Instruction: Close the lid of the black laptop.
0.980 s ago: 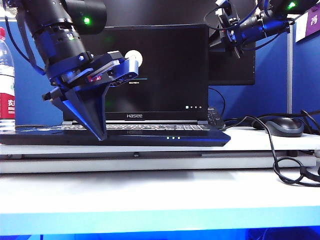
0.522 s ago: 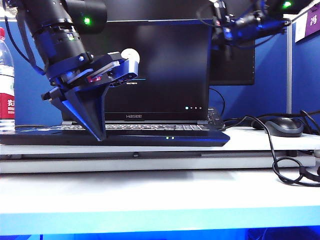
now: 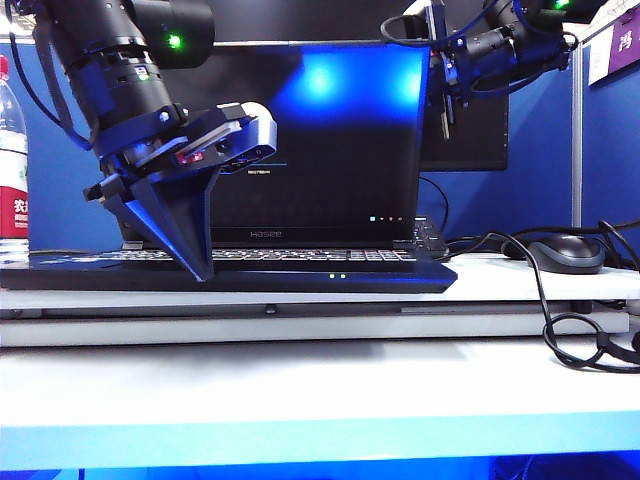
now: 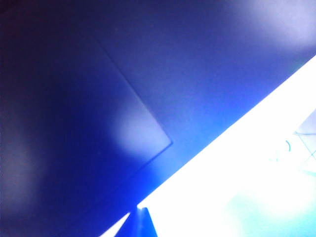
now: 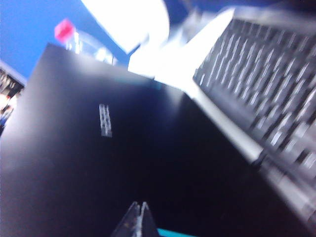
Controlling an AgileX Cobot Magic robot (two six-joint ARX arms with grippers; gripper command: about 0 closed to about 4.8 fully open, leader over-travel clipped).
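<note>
The fingers of the left gripper (image 3: pixel 196 262) are drawn together into one dark wedge, holding nothing, with the tip pointing down at the left part of the black laptop (image 3: pixel 300 275), on or just above its keyboard deck; whether it presses there I cannot tell, and the left wrist view gives only a blurred dark-blue surface and a bright strip. At the far left edge stands a plastic water bottle (image 3: pixel 12 160) with a red and white label; it is clear-walled, but its level cannot be read. The laptop sits in the middle of the white shelf (image 3: pixel 520 285), its lid (image 3: pixel 330 140) near upright with a blue glare across the screen. At the lid's upper right corner is the right gripper (image 3: pixel 443 85); in the right wrist view its fingers (image 5: pixel 139 217) look closed tip to tip and empty, over the lid's black surface, with the keys to one side. Right of the laptop lie a mouse (image 3: pixel 566 252) and its looping cable (image 3: pixel 570 330). I judge the step in hand to be the push on the lid's top edge, barely started. The next move calls for the right gripper to bear forward and down along the hinge's arc, while the left gripper stays where it is at the deck.
</note>
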